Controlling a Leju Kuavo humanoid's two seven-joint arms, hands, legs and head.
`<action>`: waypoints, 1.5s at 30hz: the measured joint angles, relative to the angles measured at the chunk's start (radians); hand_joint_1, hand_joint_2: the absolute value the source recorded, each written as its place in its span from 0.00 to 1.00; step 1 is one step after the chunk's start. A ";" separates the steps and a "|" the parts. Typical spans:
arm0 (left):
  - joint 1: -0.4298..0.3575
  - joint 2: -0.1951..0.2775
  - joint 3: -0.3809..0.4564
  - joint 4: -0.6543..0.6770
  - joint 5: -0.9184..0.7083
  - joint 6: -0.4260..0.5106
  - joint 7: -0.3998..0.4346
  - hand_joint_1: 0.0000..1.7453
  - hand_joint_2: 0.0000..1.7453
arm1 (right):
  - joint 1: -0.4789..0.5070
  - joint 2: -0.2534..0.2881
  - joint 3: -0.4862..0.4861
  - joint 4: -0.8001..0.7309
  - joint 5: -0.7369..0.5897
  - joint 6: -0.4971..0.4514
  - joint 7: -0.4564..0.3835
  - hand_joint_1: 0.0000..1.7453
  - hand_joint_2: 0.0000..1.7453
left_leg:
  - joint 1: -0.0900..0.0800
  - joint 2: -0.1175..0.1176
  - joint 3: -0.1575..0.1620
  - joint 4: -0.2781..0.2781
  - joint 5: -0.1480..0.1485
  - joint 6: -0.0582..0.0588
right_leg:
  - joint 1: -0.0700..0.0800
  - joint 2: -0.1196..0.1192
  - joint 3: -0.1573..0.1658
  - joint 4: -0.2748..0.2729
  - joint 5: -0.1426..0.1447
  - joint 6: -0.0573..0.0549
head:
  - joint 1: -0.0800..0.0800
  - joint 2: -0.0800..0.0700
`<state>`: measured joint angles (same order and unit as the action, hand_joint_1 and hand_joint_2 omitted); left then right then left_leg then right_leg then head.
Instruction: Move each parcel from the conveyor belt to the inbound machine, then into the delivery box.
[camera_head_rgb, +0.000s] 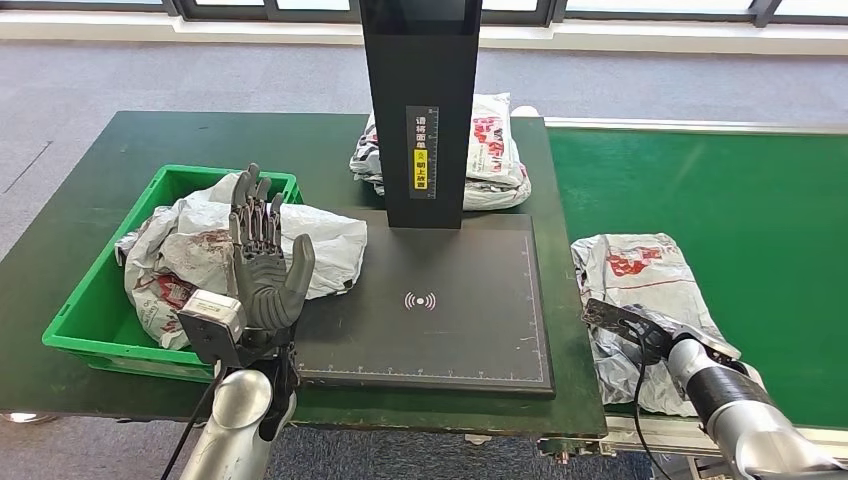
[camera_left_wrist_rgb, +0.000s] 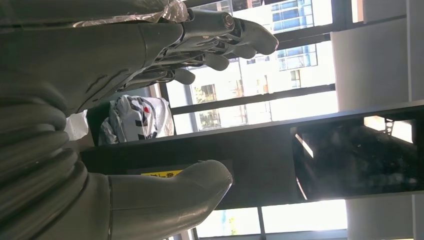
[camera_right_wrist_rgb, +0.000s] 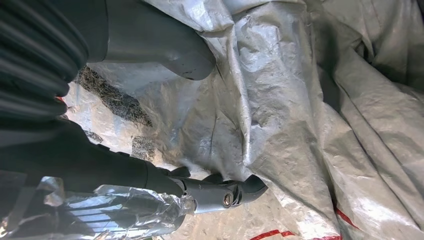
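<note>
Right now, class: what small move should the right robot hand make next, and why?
Probably close the right robot hand on the parcel lying on the conveyor belt. Its fingers already rest against the wrinkled bag, and the inbound machine's plate is bare.

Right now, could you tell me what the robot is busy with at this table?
It is sorting parcels. Its right hand is down on a grey plastic parcel lying on the green conveyor belt, fingers against the wrapping. Its left hand is raised and open, holding nothing, next to the green delivery box, which already holds parcels. The black inbound machine's plate has nothing resting on it; another parcel lies behind its column.
</note>
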<state>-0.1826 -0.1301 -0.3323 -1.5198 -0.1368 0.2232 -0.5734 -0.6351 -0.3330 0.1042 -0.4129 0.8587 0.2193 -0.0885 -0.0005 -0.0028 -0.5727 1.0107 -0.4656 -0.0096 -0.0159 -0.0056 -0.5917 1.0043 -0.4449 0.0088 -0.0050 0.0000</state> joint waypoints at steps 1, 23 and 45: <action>0.001 0.000 0.000 0.000 0.000 0.000 0.000 0.00 1.00 | 0.000 0.000 0.000 0.000 0.000 0.000 0.000 0.00 1.00 | 0.000 0.000 0.000 0.000 0.000 0.000 | 0.000 0.000 0.000 0.000 0.000 0.000 | 0.000 0.000; 0.023 -0.002 0.005 -0.035 -0.057 0.044 0.033 0.00 1.00 | -0.073 0.049 0.002 0.025 -0.031 0.020 0.024 1.00 1.00 | 0.000 0.000 0.000 0.000 0.001 -0.001 | 0.000 0.000 0.000 0.000 0.000 0.000 | 0.000 0.000; 0.058 -0.013 0.060 -0.041 -0.112 0.018 0.016 0.00 1.00 | -0.063 0.057 -0.007 0.033 -0.149 0.083 -0.128 1.00 1.00 | 0.000 -0.001 0.000 0.000 0.001 -0.001 | 0.000 -0.001 0.000 0.000 0.000 0.000 | 0.000 0.000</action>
<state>-0.1250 -0.1433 -0.2727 -1.5610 -0.2484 0.2411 -0.5573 -0.6982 -0.2762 0.0969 -0.3799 0.7098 0.3022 -0.2160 -0.0005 -0.0039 -0.5729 1.0108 -0.4649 -0.0102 -0.0158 -0.0063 -0.5920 1.0043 -0.4449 0.0088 -0.0050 -0.0001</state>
